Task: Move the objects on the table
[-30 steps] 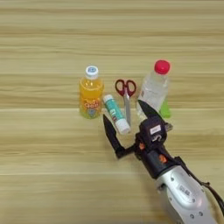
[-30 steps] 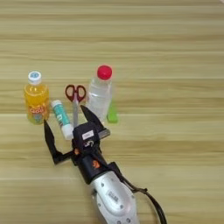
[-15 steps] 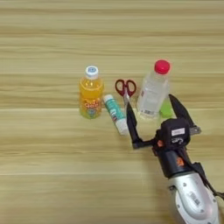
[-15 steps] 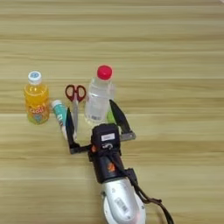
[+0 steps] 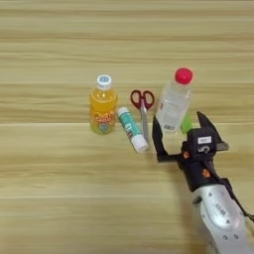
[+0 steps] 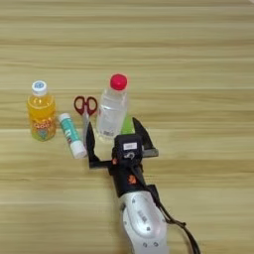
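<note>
Juice bottle (image 5: 103, 105): orange-filled | clear bottle (image 5: 173, 101): looks empty | right gripper (image 5: 179, 130) jaws: spread

Green block (image 5: 186, 123) mostly hidden behind the clear bottle (image 5: 172, 105) and the pincer (image 5: 179, 133); only a sliver shows. Scissors (image 5: 143, 107) blade tips visible beside the left finger. Forearm (image 6: 144, 225) cut off by bottom edge.

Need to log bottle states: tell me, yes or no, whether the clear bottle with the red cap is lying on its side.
No, the clear bottle stands upright on the table, red cap on top.
</note>
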